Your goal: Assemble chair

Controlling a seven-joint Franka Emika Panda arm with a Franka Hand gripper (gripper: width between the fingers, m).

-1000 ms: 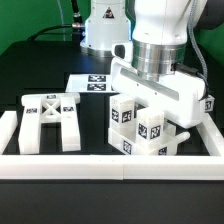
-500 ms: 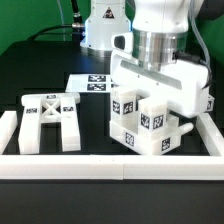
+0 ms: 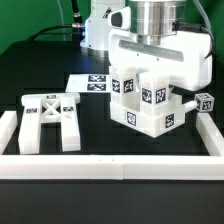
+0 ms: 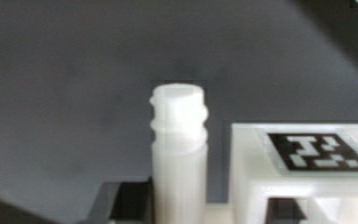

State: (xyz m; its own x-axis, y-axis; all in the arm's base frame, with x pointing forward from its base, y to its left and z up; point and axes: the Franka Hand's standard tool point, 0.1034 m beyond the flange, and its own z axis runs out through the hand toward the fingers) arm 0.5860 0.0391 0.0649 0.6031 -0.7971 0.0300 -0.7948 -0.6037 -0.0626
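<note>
While the arm carries it upward, the chair's seat block, a chunky white piece with black-and-white tags on its faces, hangs tilted in the tool, which is clamped narrow on it from above. A second ago the block sat low, its lower edge close to the front rail. Now that edge stands well above the rail, and the block appears lifted clear of the dark counter.

From the wrist view, a round-topped white post rises just beside a tagged face of the block, with the counter blurred far behind. The fingers themselves are too dim there to make out.

To the exterior view's left, the X-braced frame lies flat on the counter, well apart from the block and unmoved since the earlier frames. At the exterior view's right, a small tagged cube, half covered by the tool's body a second ago, now shows in full near the right rail. Behind the block, the marker board lies where it was, its right end hidden by the block.
</note>
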